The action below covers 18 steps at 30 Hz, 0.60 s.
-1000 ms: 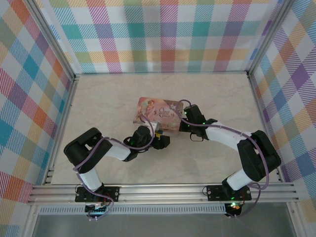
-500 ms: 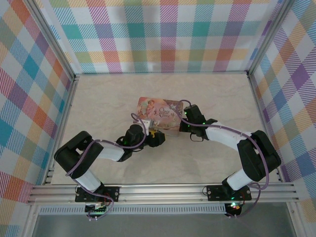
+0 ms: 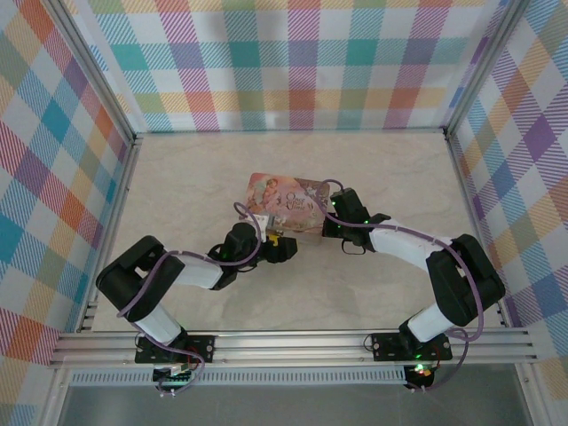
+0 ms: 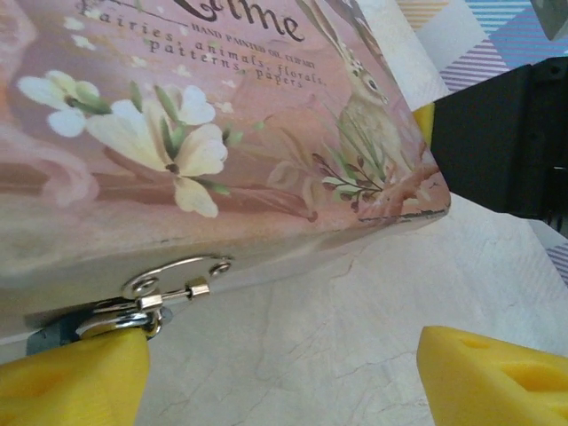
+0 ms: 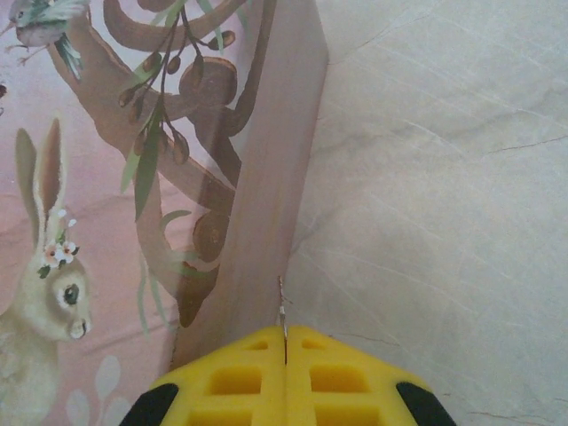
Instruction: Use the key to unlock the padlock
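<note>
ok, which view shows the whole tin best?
Top external: nearly the whole tin is in frame, its outline and angle on the table clear. Left wrist gives a close-up of its front wall and flowered lid; right wrist, one lid corner and a side wall.

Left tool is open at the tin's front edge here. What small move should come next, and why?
Probably shift the left tool sideways and forward, then close on the silver ring at the front edge of the tin. Its jaws stand wide, with that ring beside one finger, not between them. The right tool is shut beside the tin's side wall.
</note>
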Available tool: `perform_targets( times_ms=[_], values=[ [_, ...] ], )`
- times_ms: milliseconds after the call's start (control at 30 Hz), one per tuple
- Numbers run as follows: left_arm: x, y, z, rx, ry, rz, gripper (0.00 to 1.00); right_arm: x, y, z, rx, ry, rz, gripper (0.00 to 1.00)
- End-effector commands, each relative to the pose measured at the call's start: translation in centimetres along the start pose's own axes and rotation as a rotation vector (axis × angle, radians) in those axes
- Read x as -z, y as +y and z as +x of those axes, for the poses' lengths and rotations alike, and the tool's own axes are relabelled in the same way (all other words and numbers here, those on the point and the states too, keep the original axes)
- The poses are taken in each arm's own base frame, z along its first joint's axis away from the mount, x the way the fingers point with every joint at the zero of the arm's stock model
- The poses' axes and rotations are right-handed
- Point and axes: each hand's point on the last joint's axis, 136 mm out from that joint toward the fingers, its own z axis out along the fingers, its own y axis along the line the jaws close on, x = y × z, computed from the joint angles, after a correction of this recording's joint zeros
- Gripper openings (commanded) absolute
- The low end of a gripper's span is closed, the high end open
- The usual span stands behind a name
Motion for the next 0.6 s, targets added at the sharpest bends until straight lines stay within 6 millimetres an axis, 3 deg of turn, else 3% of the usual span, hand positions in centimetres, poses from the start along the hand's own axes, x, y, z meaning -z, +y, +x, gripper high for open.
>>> perform_targets(
  times_ms=[0, 267, 567],
  values=[
    [0.8, 1.7, -1.1, -0.029, -0.038, -0.106, 0.81, 0.1, 0.1, 0.4, 0.011, 0.002, -0.003, 0.00],
    [1.3, 3.0, -1.1, -0.066, -0.044, -0.186, 0.81, 0.1, 0.3, 0.2, 0.008, -0.003, -0.009, 0.00],
    [-1.2, 2.6, -1.0, -0.067, -0.035, -0.137, 0.82, 0.0, 0.5, 0.2, -0.005, 0.003, -0.020, 0.00]
  ],
)
